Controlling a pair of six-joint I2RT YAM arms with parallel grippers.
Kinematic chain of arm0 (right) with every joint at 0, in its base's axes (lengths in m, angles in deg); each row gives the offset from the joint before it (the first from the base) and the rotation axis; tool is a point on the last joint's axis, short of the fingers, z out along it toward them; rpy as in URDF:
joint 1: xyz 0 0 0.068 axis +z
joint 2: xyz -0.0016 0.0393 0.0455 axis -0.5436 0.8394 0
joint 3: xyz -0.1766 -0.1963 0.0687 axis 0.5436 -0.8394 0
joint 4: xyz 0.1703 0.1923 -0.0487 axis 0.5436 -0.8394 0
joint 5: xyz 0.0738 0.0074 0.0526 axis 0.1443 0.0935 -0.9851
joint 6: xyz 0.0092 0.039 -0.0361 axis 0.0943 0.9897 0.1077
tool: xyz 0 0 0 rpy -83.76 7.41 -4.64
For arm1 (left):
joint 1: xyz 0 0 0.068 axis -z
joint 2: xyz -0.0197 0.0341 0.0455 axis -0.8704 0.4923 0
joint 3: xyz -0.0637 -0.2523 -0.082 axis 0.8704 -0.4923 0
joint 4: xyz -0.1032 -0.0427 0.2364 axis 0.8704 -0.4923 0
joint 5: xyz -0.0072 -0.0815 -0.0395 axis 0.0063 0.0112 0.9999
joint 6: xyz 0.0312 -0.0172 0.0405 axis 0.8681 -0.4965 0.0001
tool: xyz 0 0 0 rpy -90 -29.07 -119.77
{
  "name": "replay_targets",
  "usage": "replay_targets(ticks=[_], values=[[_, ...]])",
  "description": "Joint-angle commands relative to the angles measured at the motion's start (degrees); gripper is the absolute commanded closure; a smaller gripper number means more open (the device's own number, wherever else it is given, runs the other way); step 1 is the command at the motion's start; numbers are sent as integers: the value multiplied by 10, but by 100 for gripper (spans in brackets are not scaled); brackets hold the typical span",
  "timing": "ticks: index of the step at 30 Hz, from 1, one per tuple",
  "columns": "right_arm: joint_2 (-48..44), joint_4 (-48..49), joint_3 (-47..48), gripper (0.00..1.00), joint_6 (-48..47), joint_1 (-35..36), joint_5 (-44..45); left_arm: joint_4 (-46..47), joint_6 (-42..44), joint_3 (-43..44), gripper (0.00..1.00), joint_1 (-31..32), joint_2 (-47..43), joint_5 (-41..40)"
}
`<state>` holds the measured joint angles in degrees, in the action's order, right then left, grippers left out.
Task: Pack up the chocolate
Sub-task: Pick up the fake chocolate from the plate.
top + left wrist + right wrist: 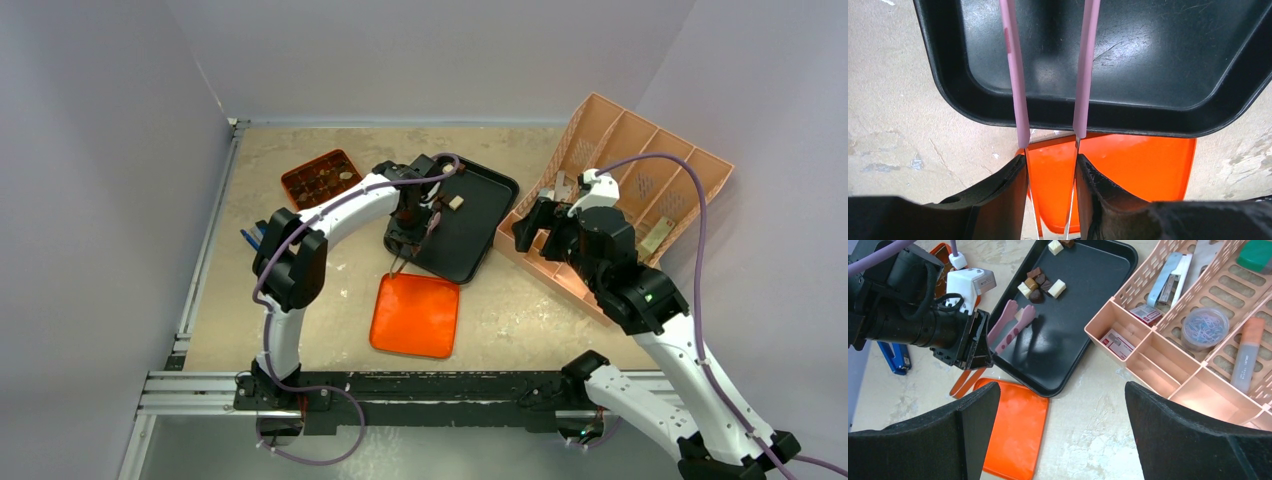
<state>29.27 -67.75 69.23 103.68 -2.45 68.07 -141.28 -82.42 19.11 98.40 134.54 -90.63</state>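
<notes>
The left gripper [1052, 161] is clamping its fingers on a pair of pink-tipped tweezers [1018, 100], one finger pressing against each arm. It is hanging over the near-left corner of the black tray [1148, 75], with the tweezers pointing away across the tray floor. The two tips are standing slightly apart, and I cannot tell whether anything is caught between them.

The chocolate [1040, 285] is lying mostly as a small cluster of dark, brown and cream pieces in the tray, just beyond the tweezer tips. A few more pieces are sitting apart at the tray's far edge. Other pieces are resting in the compartments of the orange box [320, 178], which is standing far left of the tray. The flat orange lid [415, 315] is lying near the tray's near corner, partly under the left gripper.

The right gripper [1062, 395] is hovering with its jaws spread wide and holding nothing, above the left edge of the pink organiser [650, 170] on the right.
</notes>
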Motion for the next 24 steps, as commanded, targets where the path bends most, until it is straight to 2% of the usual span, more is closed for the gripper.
replay_targets(ticks=[1,6,13,24], values=[[8,23,16,4,-3,2,2,-10,18,24,62,-4,-16,-10],[14,26,21,4,-7,2,2,-9,20,23,63,-5,-17,-11],[20,23,23,4,-6,2,5,-4,9,26,77,-5,-41,-3],[22,31,17,4,-6,2,4,-9,-29,32,79,-23,-118,-20]])
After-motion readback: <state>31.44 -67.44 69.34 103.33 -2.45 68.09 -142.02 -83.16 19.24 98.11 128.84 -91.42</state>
